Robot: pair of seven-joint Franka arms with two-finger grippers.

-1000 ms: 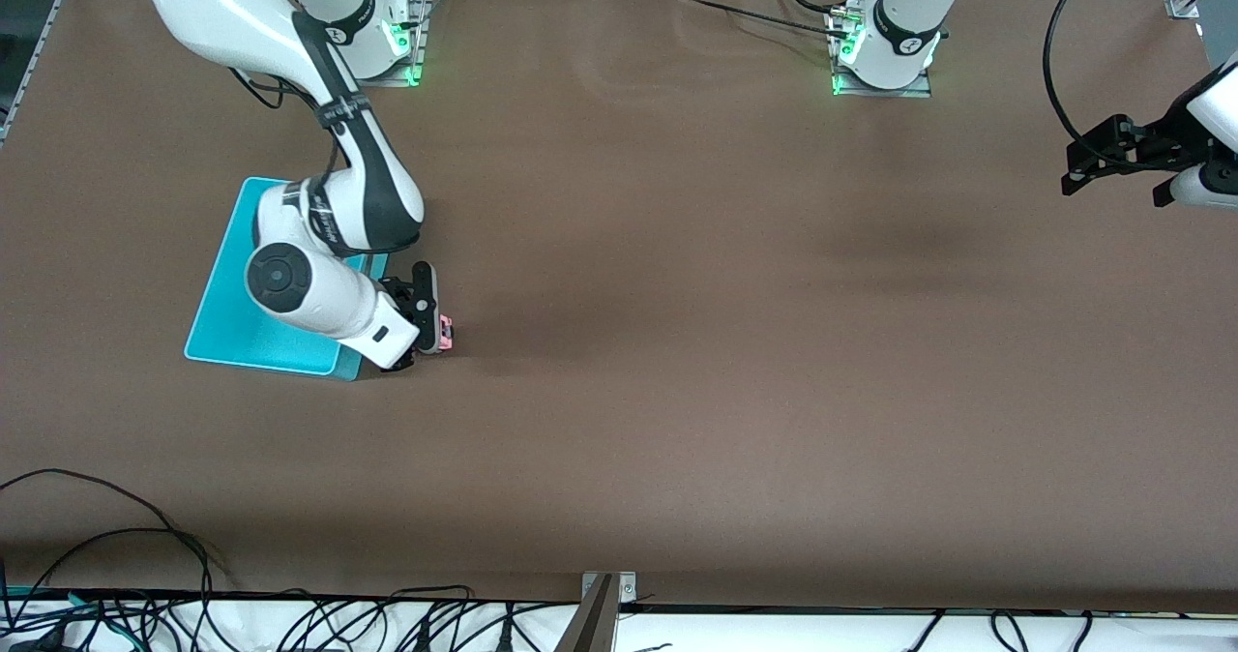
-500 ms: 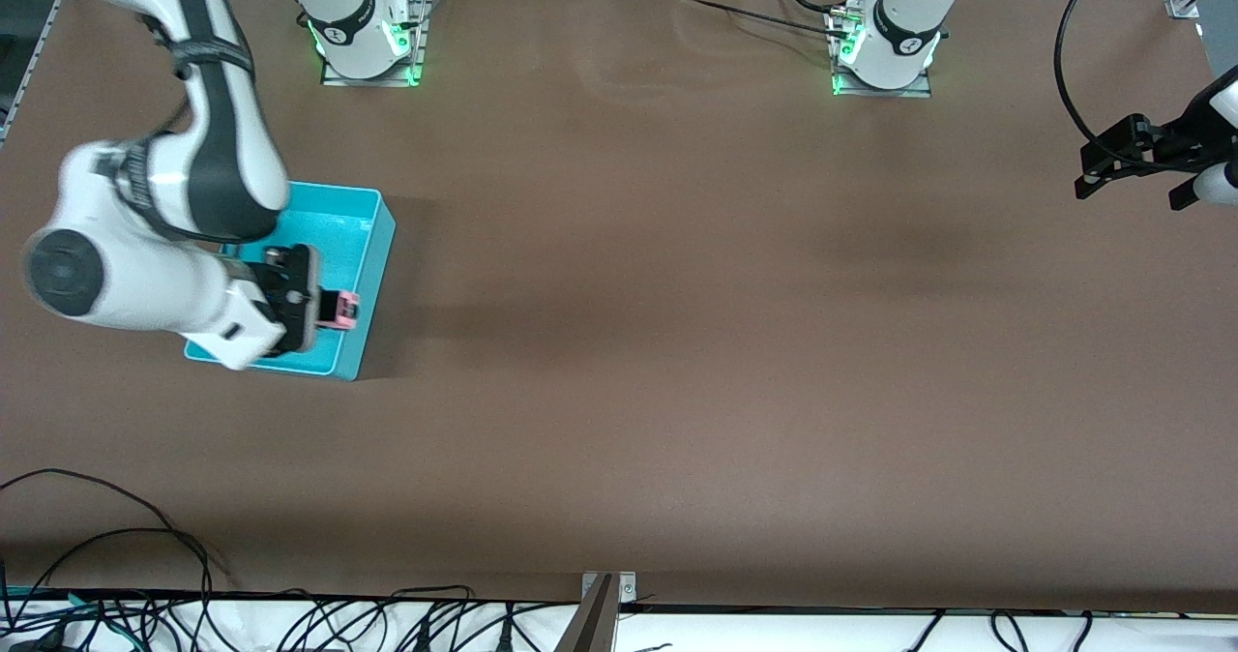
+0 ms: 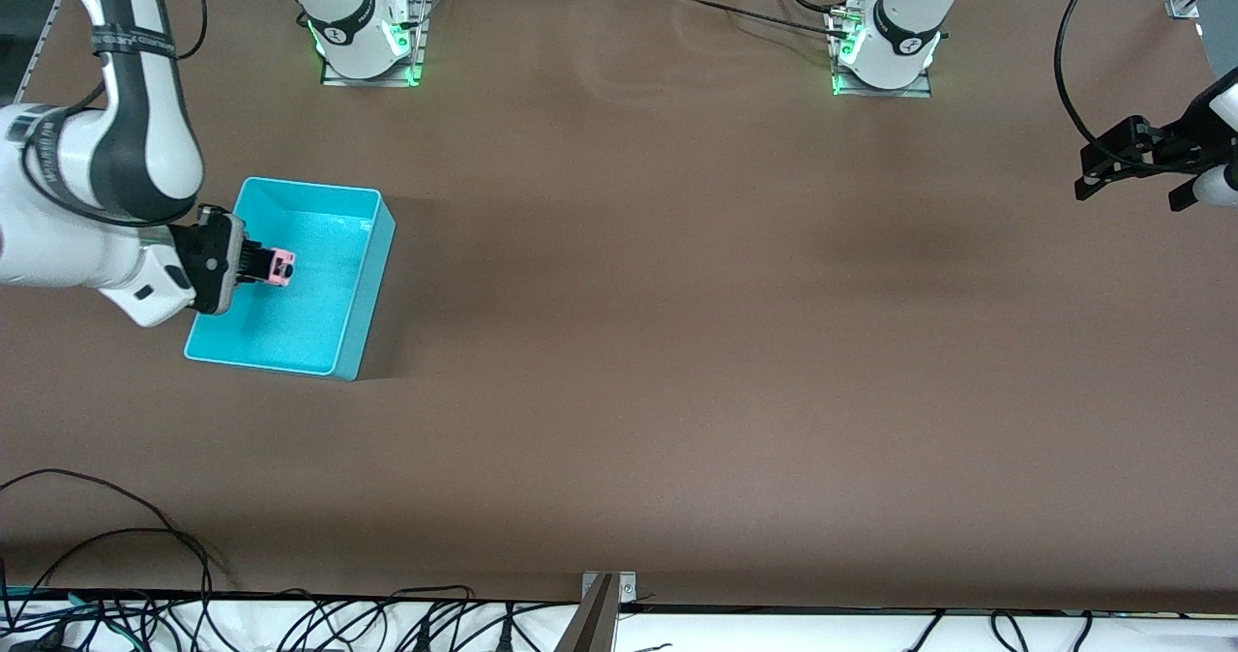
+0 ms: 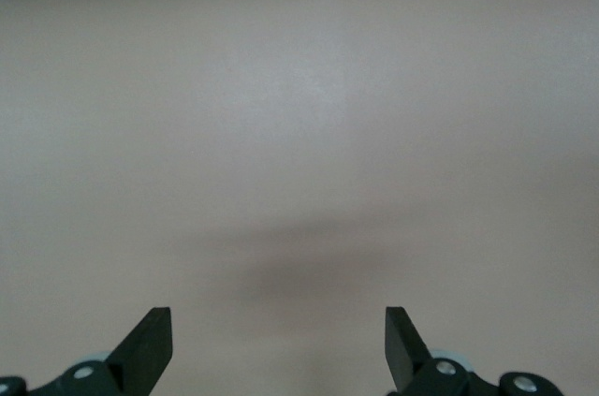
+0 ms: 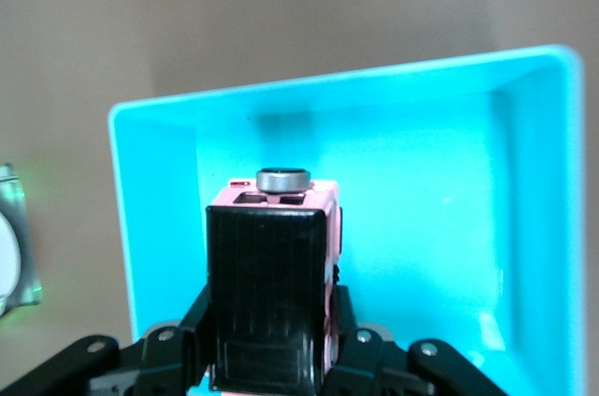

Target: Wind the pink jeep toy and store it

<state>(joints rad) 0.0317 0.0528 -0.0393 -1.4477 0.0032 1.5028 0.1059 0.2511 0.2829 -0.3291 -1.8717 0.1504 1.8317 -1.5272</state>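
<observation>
Right gripper (image 3: 259,265) clamping pink jeep toy (image 3: 280,268) (above turquoise bin (image 3: 363,289))

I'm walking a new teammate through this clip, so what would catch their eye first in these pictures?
First, the bright turquoise plastic bin at the right arm's end of the brown table. Over it, the right gripper is shut on the tiny pink jeep toy with a black roof. The left gripper waits open over bare table at the left arm's end.

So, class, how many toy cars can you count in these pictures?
1. The pink toy car is held in the right gripper, up over the turquoise bin at the right arm's end of the table. No other car shows.
</observation>
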